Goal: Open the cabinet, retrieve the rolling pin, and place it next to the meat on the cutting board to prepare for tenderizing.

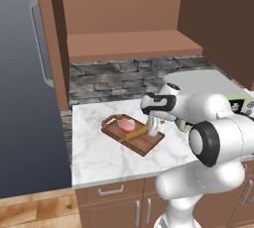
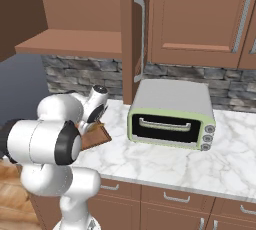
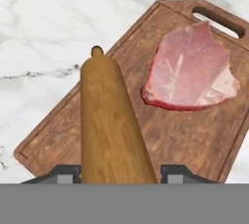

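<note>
With the cabinet point(image 1: 124, 19) open, the rolling pin point(image 3: 111, 125) is tilted beside the meat point(image 3: 190, 69), one end still up off the cutting board point(image 3: 58, 135), between the claw's point(image 3: 119, 173) parted fingers; lowering it flat, release and withdrawal remain.

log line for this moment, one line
phase: placing | rolling pin: tilted over cutting board, one end raised, beside meat, apart | pincer: jaws either side of pin, grip unclear | cabinet: open
</note>
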Tool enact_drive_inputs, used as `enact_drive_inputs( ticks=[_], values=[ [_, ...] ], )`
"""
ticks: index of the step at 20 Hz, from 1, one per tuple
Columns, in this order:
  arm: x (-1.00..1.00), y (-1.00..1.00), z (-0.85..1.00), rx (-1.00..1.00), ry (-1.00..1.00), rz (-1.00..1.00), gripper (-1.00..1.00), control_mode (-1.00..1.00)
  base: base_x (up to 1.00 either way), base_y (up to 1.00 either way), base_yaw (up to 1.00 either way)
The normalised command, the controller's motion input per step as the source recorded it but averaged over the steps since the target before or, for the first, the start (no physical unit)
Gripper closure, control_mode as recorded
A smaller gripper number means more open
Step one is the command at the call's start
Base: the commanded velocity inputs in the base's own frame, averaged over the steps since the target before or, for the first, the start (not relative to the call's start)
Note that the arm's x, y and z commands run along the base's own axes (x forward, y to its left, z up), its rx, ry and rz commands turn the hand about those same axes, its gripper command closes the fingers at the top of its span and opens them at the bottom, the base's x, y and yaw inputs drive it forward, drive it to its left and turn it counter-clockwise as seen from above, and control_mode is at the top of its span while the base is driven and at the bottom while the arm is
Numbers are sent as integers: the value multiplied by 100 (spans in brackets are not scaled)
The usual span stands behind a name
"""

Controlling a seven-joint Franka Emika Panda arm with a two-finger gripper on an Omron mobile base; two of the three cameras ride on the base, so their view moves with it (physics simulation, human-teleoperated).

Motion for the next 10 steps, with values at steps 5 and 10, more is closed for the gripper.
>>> enact_drive_inputs(
  ticks=[5, 10],
  values=[
    [0, 2, -28, 0, 0, 5, -100, -100, 0, 0, 0],
    [0, 22, -16, 0, 0, 7, -100, -100, 0, 0, 0]
  ],
)
